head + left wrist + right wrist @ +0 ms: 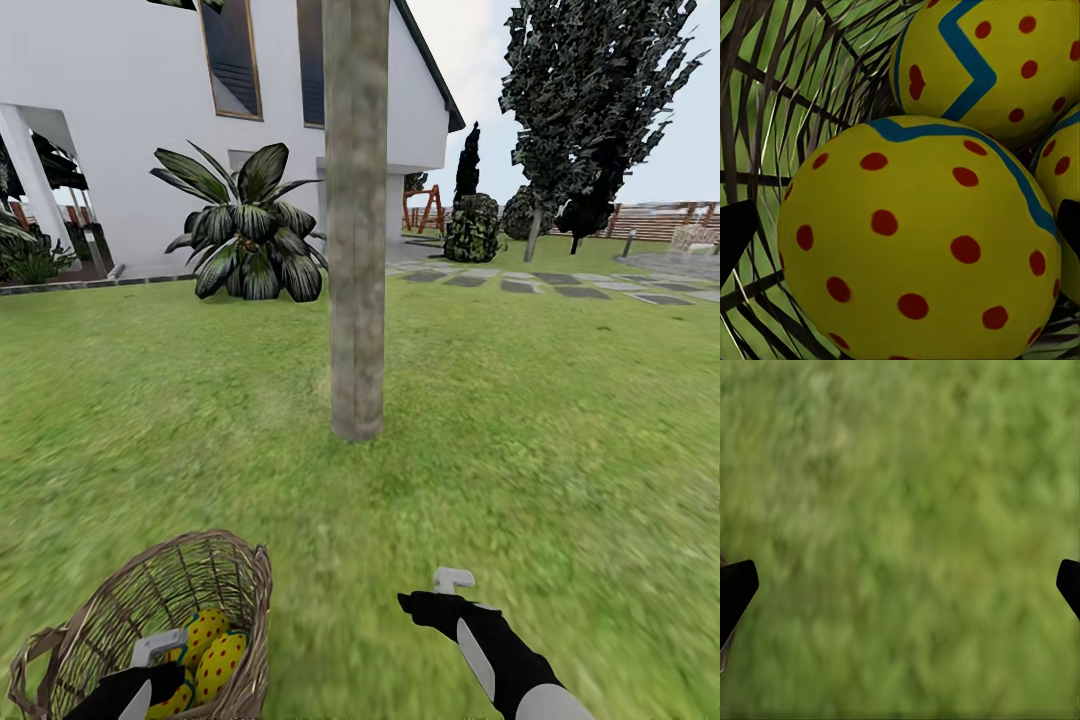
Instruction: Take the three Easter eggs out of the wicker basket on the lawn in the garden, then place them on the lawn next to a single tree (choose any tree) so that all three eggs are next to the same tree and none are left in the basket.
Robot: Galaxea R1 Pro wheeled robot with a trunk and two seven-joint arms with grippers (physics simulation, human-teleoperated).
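With all three Easter eggs (919, 240) lying in the wicker basket (150, 590) at near left, nothing is placed by the tree (356, 300) yet; the left gripper (900, 225) straddles one egg, jaws spread, while the right gripper (900, 585) hangs spread over the lawn (560, 420).

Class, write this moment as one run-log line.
left pincer: open around an Easter egg in wicker basket | right pincer: open over lawn | tree: ahead
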